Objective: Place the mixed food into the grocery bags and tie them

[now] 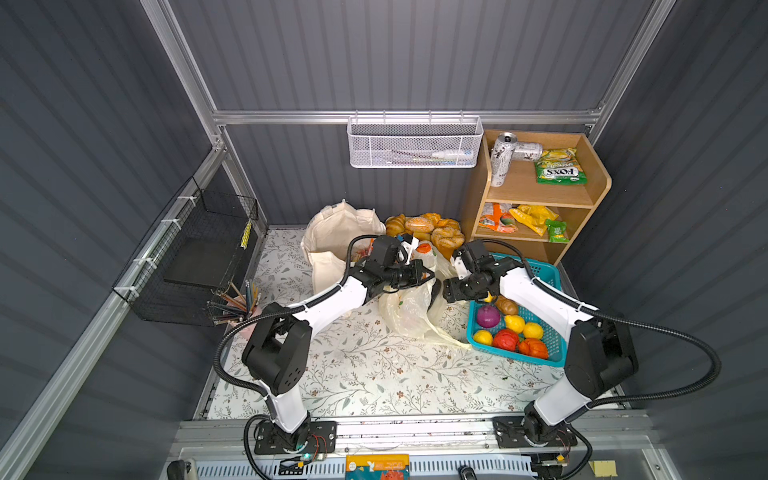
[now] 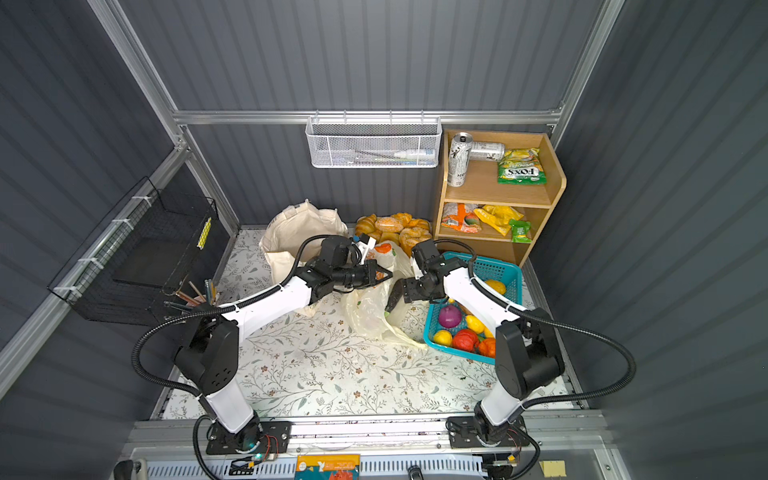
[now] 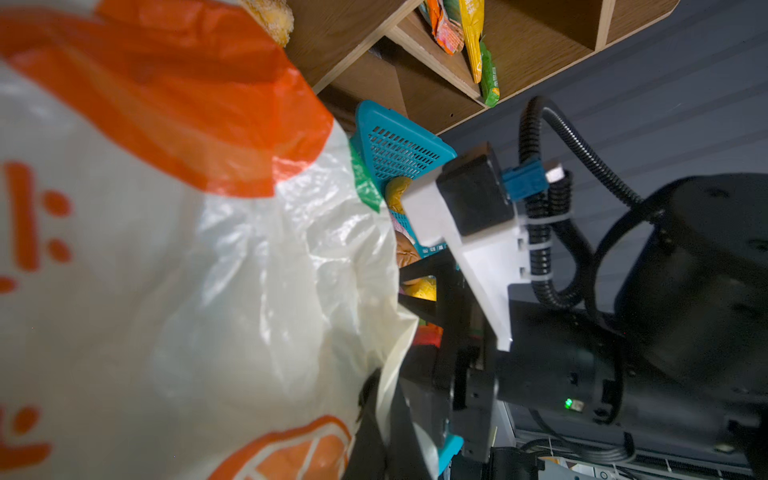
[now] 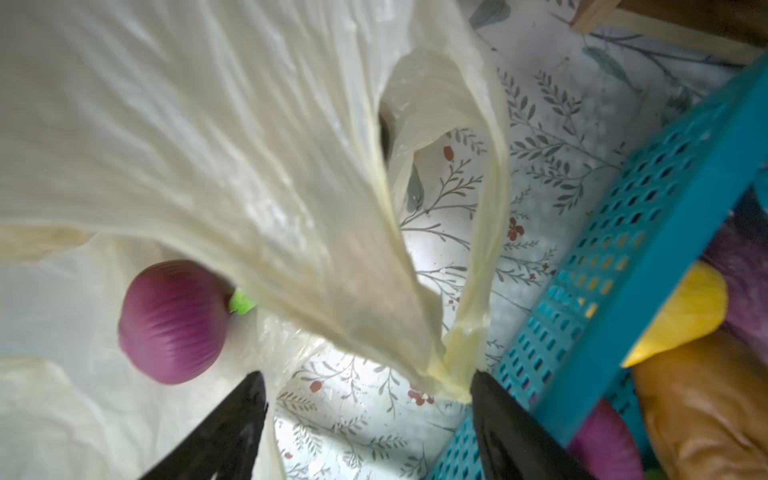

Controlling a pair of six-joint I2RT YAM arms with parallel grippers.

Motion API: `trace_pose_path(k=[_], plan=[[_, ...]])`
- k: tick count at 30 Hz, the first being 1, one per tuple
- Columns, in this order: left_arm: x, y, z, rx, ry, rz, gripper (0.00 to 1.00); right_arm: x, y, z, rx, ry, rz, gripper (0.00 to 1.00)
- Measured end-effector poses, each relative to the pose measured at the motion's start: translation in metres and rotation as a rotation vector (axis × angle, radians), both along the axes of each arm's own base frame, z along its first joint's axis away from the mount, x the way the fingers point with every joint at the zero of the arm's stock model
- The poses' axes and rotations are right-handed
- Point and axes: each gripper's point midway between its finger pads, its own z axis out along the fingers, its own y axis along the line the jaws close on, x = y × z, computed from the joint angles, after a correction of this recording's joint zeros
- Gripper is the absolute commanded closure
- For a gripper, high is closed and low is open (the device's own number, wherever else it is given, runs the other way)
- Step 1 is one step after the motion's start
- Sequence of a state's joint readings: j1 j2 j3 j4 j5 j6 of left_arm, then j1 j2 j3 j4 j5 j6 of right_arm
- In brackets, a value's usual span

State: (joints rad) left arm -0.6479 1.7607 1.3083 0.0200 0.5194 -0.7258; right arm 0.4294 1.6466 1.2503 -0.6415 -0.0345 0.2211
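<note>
The cream plastic grocery bag [image 1: 409, 316] [image 2: 370, 311] lies crumpled at mid-table. Its upper edge is pulled up by my left gripper [image 1: 428, 274] [image 3: 384, 415], which is shut on the film. My right gripper [image 1: 441, 298] [image 4: 365, 399] stands open just right of the bag, over the tablecloth. The bag's twisted handle loop [image 4: 457, 353] touches one of its fingertips [image 4: 494, 407]. A purple onion [image 4: 174, 320] lies among the bag's folds. The beige canvas tote [image 1: 336, 237] [image 2: 299, 232] slumps at the back left. More toy produce, another purple onion [image 1: 488, 316] among it, fills the turquoise basket [image 1: 548, 270].
A pile of bread rolls [image 1: 428, 228] sits behind the bag. The wooden shelf [image 1: 540, 195] at the back right holds cans and snack packets, with a green FOX'S packet [image 1: 559, 172] on top. A pencil cup [image 1: 241, 303] and a black wire basket [image 1: 195, 257] are at the left.
</note>
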Motion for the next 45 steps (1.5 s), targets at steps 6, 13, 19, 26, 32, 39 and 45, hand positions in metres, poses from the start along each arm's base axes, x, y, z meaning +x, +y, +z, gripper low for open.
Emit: trace_pose_path(k=[6, 13, 19, 26, 32, 39, 45], plan=[[-0.001, 0.002, 0.001, 0.008, 0.002, 0.005, 1.0, 0.023, 0.002, -0.008, -0.04, -0.017, -0.011, 0.45], [0.004, 0.012, 0.014, -0.001, -0.023, 0.026, 1.0, 0.031, 0.012, -0.016, -0.031, 0.002, 0.035, 1.0], [0.036, 0.037, 0.038, 0.008, -0.069, 0.085, 0.89, 0.022, 0.037, 0.043, 0.145, -0.038, 0.091, 1.0], [0.071, 0.058, 0.108, -0.028, -0.224, 0.115, 0.5, -0.006, 0.059, 0.142, 0.404, -0.149, 0.157, 1.0], [0.067, 0.062, 0.116, 0.002, -0.248, 0.092, 0.39, -0.018, 0.059, 0.14, 0.436, -0.119, 0.151, 1.0], [0.037, 0.078, 0.1, 0.057, -0.208, 0.077, 0.35, -0.03, 0.053, 0.103, 0.413, -0.025, 0.125, 1.0], [0.002, 0.111, 0.101, 0.132, -0.241, 0.13, 0.27, -0.034, 0.037, 0.086, 0.408, 0.011, 0.08, 1.0]])
